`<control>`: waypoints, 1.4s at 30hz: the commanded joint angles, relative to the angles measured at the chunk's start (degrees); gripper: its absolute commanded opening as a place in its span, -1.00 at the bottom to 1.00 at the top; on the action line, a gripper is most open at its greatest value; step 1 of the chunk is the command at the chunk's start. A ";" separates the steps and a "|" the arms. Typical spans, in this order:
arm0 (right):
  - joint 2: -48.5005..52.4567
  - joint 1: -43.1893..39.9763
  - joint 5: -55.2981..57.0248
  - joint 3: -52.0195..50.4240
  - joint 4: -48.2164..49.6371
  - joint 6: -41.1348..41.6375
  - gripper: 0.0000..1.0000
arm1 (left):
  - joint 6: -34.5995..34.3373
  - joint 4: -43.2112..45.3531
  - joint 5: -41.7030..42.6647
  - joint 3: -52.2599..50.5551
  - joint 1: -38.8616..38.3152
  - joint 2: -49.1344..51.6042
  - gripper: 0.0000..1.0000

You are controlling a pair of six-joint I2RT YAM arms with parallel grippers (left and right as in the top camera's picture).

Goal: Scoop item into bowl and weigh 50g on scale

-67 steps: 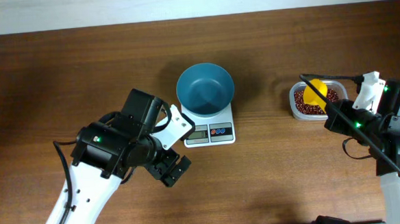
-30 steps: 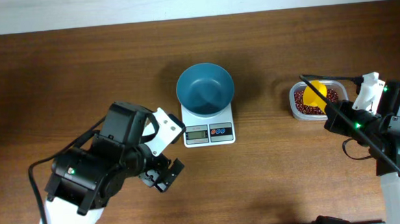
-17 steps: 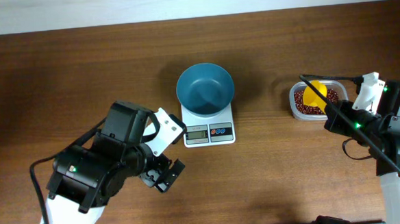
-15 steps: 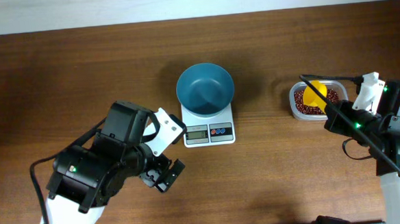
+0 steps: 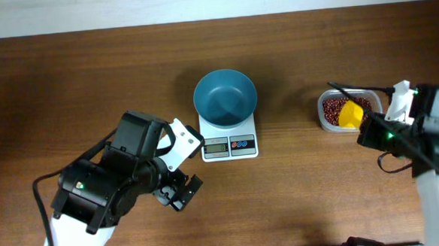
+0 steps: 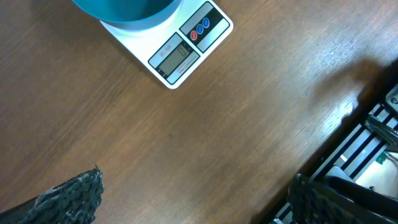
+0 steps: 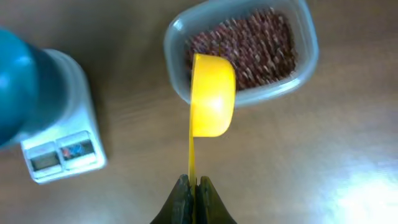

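The right hand [image 7: 193, 184] is clenched on the thin handle of a yellow scoop [image 7: 212, 93], which is held out straight ahead of it. Over the last half second the scoop has been drawn back towards the hand: its cup, earlier poised over the middle of the beans [image 7: 255, 46], is now seen over the nearer rim of the clear container [image 7: 309, 59] just in front of the hand. Whether any beans are carried in the cup cannot be told, since only a plain yellow surface is shown. The teal bowl [image 5: 225, 98] is seated on the white scale [image 5: 229, 145] well off to the right hand's left, and no beans are seen in it, so the weighing is judged to be at its very start. The left hand [image 5: 179, 193] is released, with its jaws spread wide above the bare counter [image 5: 321, 193], the scale lying ahead of it; it has not been moved during the last second.
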 commanded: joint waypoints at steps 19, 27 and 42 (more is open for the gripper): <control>18.29 0.42 16.96 19.93 -8.46 -8.41 -0.92 | 0.87 -0.09 -0.39 -0.24 0.09 0.13 0.98; 21.49 4.63 19.43 19.93 -6.97 -9.44 -0.92 | 0.87 -0.09 -0.39 -0.24 0.09 0.13 0.98; 29.03 5.86 26.10 19.93 -3.78 -9.88 -0.92 | 0.87 -0.09 -0.39 -0.24 0.09 0.13 0.98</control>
